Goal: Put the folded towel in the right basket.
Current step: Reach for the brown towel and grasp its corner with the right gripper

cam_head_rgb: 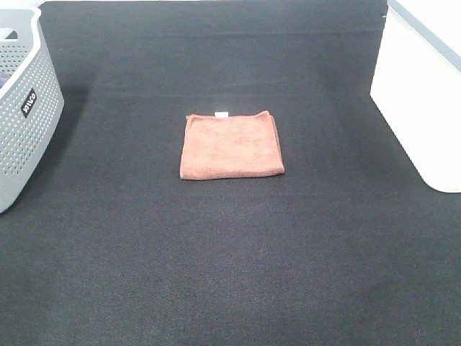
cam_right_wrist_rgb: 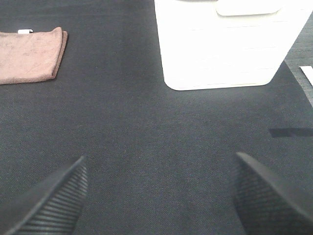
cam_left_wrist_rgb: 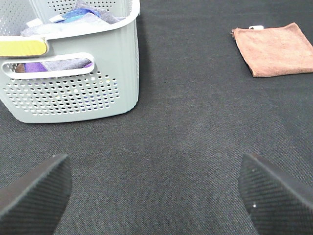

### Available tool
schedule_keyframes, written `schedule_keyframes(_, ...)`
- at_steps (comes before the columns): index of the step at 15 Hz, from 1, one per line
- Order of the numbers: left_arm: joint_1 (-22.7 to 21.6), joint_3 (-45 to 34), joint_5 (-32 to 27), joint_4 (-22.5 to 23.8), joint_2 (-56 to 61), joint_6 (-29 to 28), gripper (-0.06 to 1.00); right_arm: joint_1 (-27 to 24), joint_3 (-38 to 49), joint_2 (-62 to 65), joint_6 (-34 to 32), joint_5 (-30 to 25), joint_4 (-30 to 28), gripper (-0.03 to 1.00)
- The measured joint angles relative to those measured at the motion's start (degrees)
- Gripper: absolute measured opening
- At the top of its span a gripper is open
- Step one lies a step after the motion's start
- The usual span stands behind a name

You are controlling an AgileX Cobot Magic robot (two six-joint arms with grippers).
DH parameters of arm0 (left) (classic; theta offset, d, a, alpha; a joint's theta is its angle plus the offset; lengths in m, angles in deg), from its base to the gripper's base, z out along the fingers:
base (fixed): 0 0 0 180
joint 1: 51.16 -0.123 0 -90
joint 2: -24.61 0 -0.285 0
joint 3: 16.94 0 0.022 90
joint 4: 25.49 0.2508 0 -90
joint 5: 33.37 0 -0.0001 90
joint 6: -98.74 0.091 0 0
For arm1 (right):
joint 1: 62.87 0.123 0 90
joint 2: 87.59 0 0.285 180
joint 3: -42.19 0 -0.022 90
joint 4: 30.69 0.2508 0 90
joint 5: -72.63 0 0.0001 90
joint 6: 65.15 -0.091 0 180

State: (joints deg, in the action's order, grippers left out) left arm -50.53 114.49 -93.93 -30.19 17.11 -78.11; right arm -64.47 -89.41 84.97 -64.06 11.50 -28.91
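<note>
Far left: grey perforated plastic basket, cloths inside; left gripper jaws spread, empty; flat-folded terracotta terry towel lies mid black fabric mat, well apart from both containers; right gripper jaws spread, empty; large plain white smooth-walled bin at right edge.

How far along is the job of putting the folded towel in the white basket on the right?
Nothing is done: the folded towel lies on the black mat, apart from the right basket. Nothing is in hand: the left gripper and right gripper are open, empty. Grasping, carrying, dropping remain.
</note>
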Motion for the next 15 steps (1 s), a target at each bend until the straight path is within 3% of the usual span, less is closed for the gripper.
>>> schedule_keyframes(15,0.0,0.0,0.0,0.0,0.0,0.0,0.88,0.0,0.0,0.0,0.0,0.0,0.0,0.75)
